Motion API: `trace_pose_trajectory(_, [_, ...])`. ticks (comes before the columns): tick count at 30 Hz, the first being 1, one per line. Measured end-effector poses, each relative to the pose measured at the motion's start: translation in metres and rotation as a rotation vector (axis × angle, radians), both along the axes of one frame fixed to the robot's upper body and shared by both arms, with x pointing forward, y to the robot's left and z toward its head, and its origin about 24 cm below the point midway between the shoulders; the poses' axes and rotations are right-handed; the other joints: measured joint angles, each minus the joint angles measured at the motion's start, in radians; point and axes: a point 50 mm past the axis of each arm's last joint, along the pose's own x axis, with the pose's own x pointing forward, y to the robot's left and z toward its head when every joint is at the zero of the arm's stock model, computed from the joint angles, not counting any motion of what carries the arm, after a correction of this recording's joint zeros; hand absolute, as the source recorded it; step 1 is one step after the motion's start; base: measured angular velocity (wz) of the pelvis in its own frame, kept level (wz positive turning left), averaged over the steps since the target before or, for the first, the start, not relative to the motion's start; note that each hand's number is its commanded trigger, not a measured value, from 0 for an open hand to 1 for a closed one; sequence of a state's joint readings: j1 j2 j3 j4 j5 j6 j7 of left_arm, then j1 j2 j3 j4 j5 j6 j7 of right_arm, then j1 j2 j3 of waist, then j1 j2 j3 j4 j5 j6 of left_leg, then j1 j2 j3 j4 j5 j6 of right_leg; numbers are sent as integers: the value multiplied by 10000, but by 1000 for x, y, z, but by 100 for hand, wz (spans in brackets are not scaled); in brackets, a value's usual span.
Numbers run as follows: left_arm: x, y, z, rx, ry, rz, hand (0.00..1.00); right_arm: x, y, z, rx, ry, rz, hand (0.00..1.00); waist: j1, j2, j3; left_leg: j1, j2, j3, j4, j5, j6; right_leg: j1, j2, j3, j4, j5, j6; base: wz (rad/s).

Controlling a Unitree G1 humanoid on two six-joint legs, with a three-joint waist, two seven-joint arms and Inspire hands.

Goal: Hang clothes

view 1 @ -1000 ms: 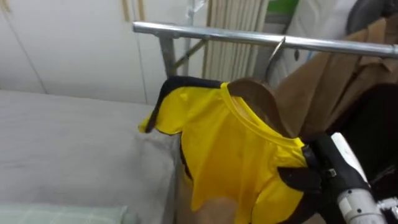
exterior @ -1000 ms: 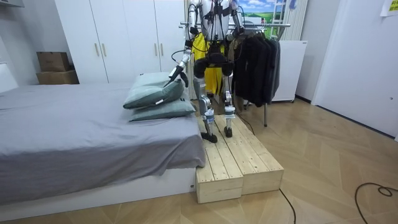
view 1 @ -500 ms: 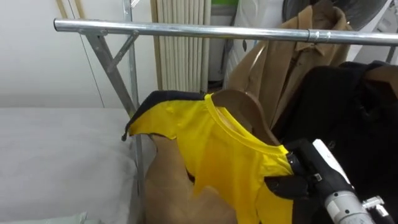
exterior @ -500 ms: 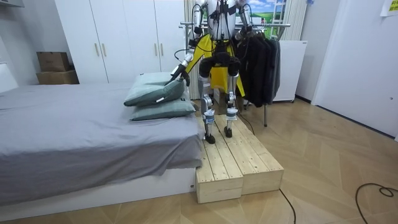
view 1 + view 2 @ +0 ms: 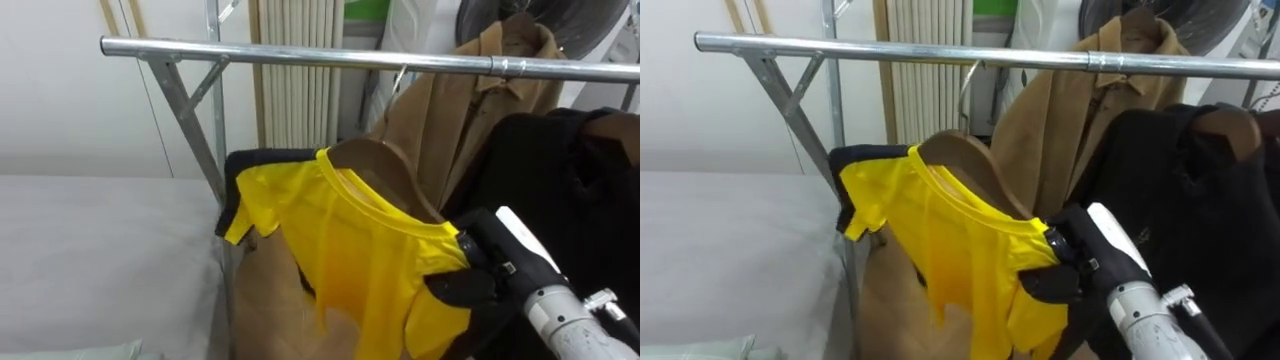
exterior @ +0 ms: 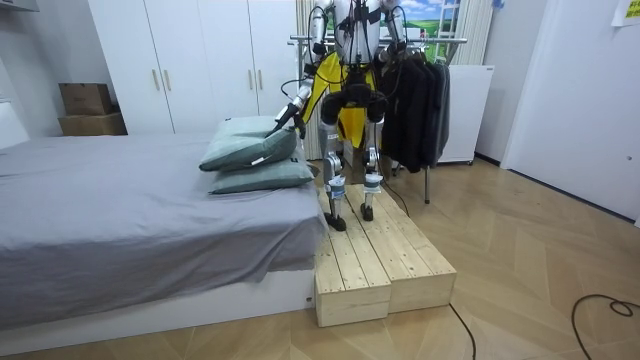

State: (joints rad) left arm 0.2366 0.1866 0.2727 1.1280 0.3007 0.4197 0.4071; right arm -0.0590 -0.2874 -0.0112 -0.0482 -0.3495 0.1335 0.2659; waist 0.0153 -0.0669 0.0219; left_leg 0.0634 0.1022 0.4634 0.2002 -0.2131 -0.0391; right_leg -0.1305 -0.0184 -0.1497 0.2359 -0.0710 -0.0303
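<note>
1. Far to the left of the rail and below it lay the bed under a grey sheet, with two green pillows stacked at the end nearest the rail.
2. The robot stood in front of the rail on a wooden platform beside the bed. Its left hand was stretched out to the left of the rail, above the pillows. Its fingers were wide open.
3. Under the left part of the rail, just right of its slanted brace, hung the yellow shirt. It had a yellow collar edge, sat tilted, and its left sleeve stuck out toward the bed.
4. The shirt sat on a wooden hanger, whose brown top showed through the neck opening. Its metal hook reached up to the rail. I could not tell whether it was actually over the bar.
5. Below the middle of the rail, the right hand had its black fingers curled tightly round the shirt's right shoulder, over the end of the hanger.
6. Behind that hand a tan coat hung from the rail.
7. Black clothes hung from the right end of the rail, beside the tan coat.
</note>
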Motion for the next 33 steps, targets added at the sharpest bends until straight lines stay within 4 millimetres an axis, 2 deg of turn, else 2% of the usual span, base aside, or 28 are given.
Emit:
trace_pose_trajectory(6, [5, 8, 3, 257, -157, -192, 0, 10, 1, 12, 254, -107, 533, 100, 22, -181, -69, -11, -3, -412, 46, 32, -6, 286, -73, -371, -170, -14, -18, 19])
trace_pose_trajectory(10, [10, 11, 5, 306, -281, -398, 0, 14, 6, 17, 558, 87, 1256, 100, 222, -297, -71, -4, -71, -535, -19, 87, 24, 305, -128, -446, -160, -22, -17, 7])
trace_pose_trajectory(14, [15, 16, 7, 364, -206, -1032, 0, 24, 1, 7, 1047, 885, 1404, 100, 591, -457, -64, 2, -80, -562, -22, 105, 41, 323, -144, -492, -179, -21, -17, 2])
trace_pose_trajectory(17, [19, 18, 8, 369, -376, -1143, 0, 26, -4, -4, 1092, 1457, 1267, 100, 702, -458, -64, -7, -79, -710, -19, 103, 42, 456, -169, -695, -285, -20, -16, 13])
trace_pose_trajectory(21, [21, 19, 8, 295, -520, -1218, 0, 29, -6, -9, 1152, 1780, 1191, 100, 769, -455, -64, -91, -72, -837, -27, 116, 38, 451, -170, -816, -310, -21, -16, 10])
trace_pose_trajectory(24, [22, 19, 8, 276, -581, -1240, 0, 32, -8, -11, 1180, 1908, 1111, 100, 893, -454, -65, -101, -67, -888, -34, 119, 44, 433, -162, -836, -311, -24, -18, -1])
trace_pose_trajectory(27, [25, 20, 8, 260, -656, -1266, 0, 33, -9, -12, 1195, 1966, 1070, 100, 995, -451, -64, -104, -96, -1152, -58, 117, 47, 439, -159, -865, -316, -28, -15, 1])
trace_pose_trajectory(33, [27, 20, 8, 143, -703, -1409, 0, 35, -14, -20, 1538, 2355, 779, 100, 1097, -380, -34, -59, -102, -1190, -74, 122, 48, 497, -164, -883, -319, -37, -27, 1])
